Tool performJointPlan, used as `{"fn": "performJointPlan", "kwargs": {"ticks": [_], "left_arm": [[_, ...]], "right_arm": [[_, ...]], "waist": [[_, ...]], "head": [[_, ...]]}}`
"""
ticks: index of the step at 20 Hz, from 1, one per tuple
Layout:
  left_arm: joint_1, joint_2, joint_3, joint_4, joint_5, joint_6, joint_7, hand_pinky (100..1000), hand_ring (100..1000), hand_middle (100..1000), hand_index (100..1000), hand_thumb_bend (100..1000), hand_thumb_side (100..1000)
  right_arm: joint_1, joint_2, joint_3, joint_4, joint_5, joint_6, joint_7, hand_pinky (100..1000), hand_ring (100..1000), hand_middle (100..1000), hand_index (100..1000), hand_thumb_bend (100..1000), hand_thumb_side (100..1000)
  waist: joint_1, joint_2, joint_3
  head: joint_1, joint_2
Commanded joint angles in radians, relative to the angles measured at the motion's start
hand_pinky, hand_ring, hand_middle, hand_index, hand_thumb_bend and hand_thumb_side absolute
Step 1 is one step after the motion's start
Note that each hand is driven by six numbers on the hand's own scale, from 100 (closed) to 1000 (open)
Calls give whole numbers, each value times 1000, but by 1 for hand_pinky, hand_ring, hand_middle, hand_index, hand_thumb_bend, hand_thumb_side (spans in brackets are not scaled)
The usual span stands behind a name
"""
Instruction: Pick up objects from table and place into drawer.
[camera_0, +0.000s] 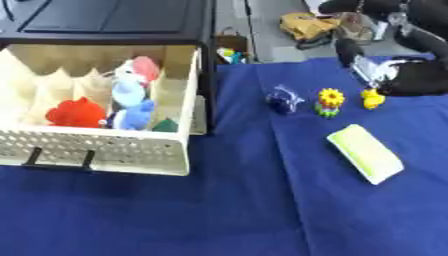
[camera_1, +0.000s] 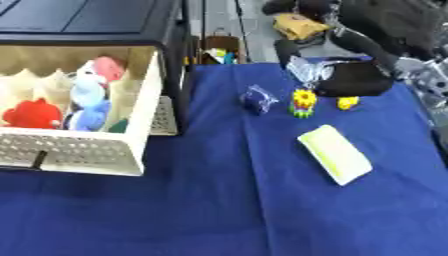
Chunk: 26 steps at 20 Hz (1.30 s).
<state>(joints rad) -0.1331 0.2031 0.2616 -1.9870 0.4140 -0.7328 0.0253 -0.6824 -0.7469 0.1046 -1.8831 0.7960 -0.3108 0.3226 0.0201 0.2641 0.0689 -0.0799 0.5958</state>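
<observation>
Sponge (camera_0: 365, 153): nearest hand's near side; soft, light, grab long edges.
Duck (camera_0: 374, 98): just below right hand (camera_1: 352, 79); small, slippery.
Hand state: cannot tell.
Drawer (camera_0: 96, 147): far left.

Drawer (camera_0: 105, 150) left of toys (camera_0: 331, 102) (on table (camera_0: 262, 210))

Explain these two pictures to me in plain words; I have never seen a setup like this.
Both pictures come from one camera pair in a humanoid robot's head, looking down at a table with a blue cloth. The black shape at upper right is the robot's right hand, reaching in above the toys; whether its fingers are open or curled is not clear, and it seems to hold nothing. The left hand is not visible. On the cloth lie a dark blue toy, a sunflower toy, a small yellow toy and a white and green sponge. At left, an open white drawer already holds red, blue and pink toys.
</observation>
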Motion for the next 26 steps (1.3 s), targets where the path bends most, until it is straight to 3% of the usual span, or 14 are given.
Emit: {"fn": "performJointPlan", "kwargs": {"ticks": [1, 4, 9, 14, 20, 26], "left_arm": [[-5, 30, 1, -13, 6, -5, -2, 645, 672, 796, 869, 283, 1000], [-4, 29, 1, -13, 8, -5, -3, 645, 673, 796, 868, 282, 1000], [-6, 28, 2, -13, 7, -4, -4, 645, 673, 796, 868, 281, 1000], [-7, 26, 2, -13, 6, -3, -4, 645, 674, 797, 868, 281, 1000], [-8, 26, 3, -13, 5, -2, -3, 645, 674, 796, 868, 282, 1000], [-13, 23, 5, -13, 2, 1, -1, 646, 675, 796, 868, 281, 1000]], "right_arm": [[-2, -23, -14, -10, 58, 59, 62, 857, 888, 874, 891, 100, 1000], [11, -18, -19, -27, 98, 108, 110, 840, 879, 869, 893, 100, 1000], [26, -15, -28, -56, 185, 144, 183, 815, 860, 852, 892, 100, 1000], [45, 0, -33, -79, 236, 139, 267, 778, 869, 884, 931, 100, 1000], [63, 16, -49, -106, 226, 137, 340, 772, 879, 896, 946, 100, 1000], [129, 81, -100, -101, 228, 156, 409, 747, 892, 852, 995, 222, 1000]], "waist": [[2, -19, 1], [3, -19, 2], [3, -17, 0], [4, -15, 0], [3, -14, -1], [1, -8, -6]], "head": [[-3, -11], [-4, -13], [-3, -16], [-5, -20], [-5, -22], [-3, -28]]}}
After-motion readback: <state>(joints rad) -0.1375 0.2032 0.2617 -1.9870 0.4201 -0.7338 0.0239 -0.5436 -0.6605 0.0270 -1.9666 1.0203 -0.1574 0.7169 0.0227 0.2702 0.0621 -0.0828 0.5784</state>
